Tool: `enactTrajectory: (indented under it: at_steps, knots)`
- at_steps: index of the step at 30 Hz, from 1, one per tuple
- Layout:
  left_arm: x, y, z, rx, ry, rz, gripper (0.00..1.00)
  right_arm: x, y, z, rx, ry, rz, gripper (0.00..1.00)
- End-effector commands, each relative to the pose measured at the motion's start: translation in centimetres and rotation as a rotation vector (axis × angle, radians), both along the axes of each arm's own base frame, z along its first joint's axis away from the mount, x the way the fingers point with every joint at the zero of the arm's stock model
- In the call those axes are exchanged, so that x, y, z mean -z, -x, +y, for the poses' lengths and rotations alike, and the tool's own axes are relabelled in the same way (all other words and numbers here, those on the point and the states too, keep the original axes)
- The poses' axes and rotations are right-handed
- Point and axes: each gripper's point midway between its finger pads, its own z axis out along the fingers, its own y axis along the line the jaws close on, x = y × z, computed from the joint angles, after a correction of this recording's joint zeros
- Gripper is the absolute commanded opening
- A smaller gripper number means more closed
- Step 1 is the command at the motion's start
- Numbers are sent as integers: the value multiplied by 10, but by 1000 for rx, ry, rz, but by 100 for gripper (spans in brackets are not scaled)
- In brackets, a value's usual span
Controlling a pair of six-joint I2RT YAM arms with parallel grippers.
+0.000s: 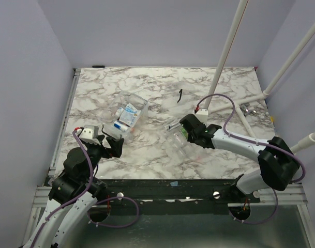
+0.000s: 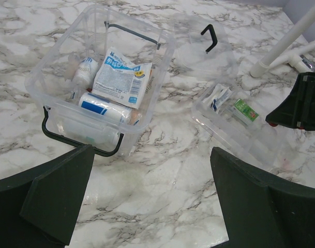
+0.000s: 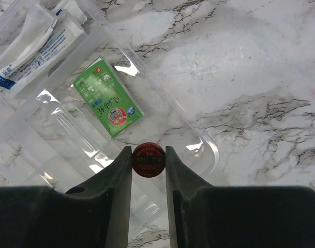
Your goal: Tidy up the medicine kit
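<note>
Tin [image 3: 148, 160], red-lidded, clamped in jaws of right gripper [image 3: 148, 155] over clear tray [image 3: 209, 151]; left gripper [image 2: 152, 168] jaws apart

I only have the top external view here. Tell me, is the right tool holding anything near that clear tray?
Observer: Yes. The right wrist view shows the right tool shut on a small red round tin, above the clear tray.
Operator: What lies in that tray?
Observer: A green box lies flat in it, just ahead of the tin.
Operator: And the left tool?
Observer: The left wrist view shows the left tool open with nothing between its fingers, facing the clear box.
</note>
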Motion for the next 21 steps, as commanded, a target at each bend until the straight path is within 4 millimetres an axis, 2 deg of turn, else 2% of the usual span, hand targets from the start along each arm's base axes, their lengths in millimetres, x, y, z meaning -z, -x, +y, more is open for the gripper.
enactTrajectory:
  at_steps: [1,7,14,21]
  knots:
    - [-1,0,-2,13,-3,-6,98,8,2,-8,37,-6,12,18]
    - [-1,0,-1,11,-3,-8,98,20,8,-18,77,11,23,18]
    - [-2,0,-2,13,-1,-9,98,28,6,-18,85,14,29,19]
    - [-1,0,-1,10,-1,-5,98,26,0,-17,86,23,16,35]
